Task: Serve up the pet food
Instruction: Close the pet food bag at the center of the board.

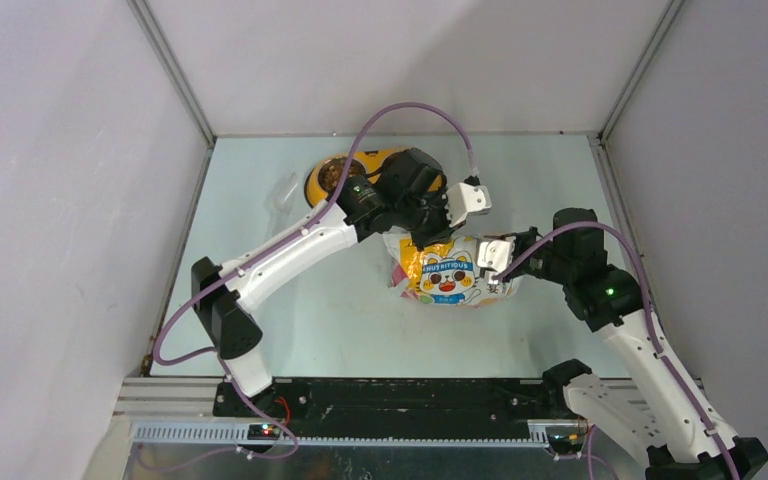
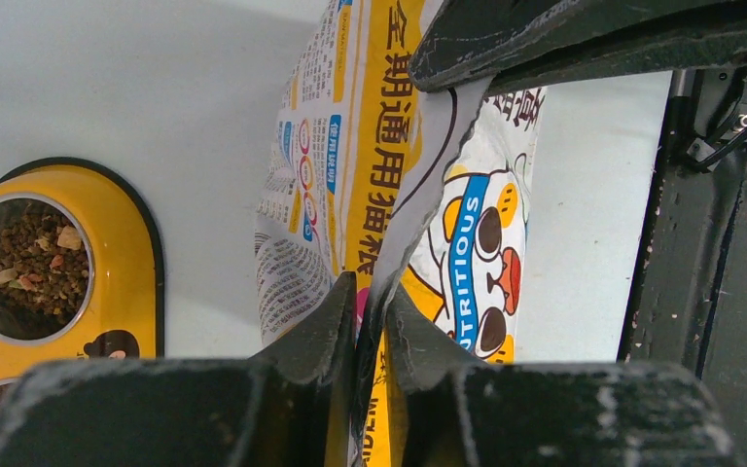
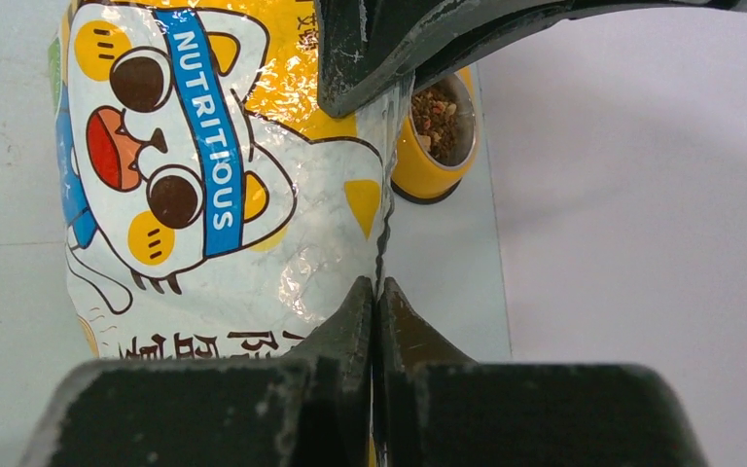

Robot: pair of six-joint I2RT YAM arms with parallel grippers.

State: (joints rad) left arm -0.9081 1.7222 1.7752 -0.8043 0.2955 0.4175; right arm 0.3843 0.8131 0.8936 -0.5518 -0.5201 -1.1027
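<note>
Pet food (image 1: 331, 176) already fills one steel cup of the yellow double bowl (image 1: 312, 186) at the upper middle of the overhead view. The left wrist view shows the brown pellets heaped at its left edge (image 2: 35, 261). The second cup is mostly hidden, so its contents cannot be told.

Just in front of the bowl's right end, the left jaws are closed on the upper edge of the cartoon-cat foil bag (image 1: 448, 277), pinching the foil between their tips. The bag sits mid-frame on the bench (image 1: 290, 330), close to the bowl but not over it. At its right edge the right jaws are likewise clamped on the foil — tips pressed together with the bag's rim between them.

By the look of it, the serving is at least partly done. What is left — a second cup to fill, or only the bag to set aside — cannot be read from these views.
</note>
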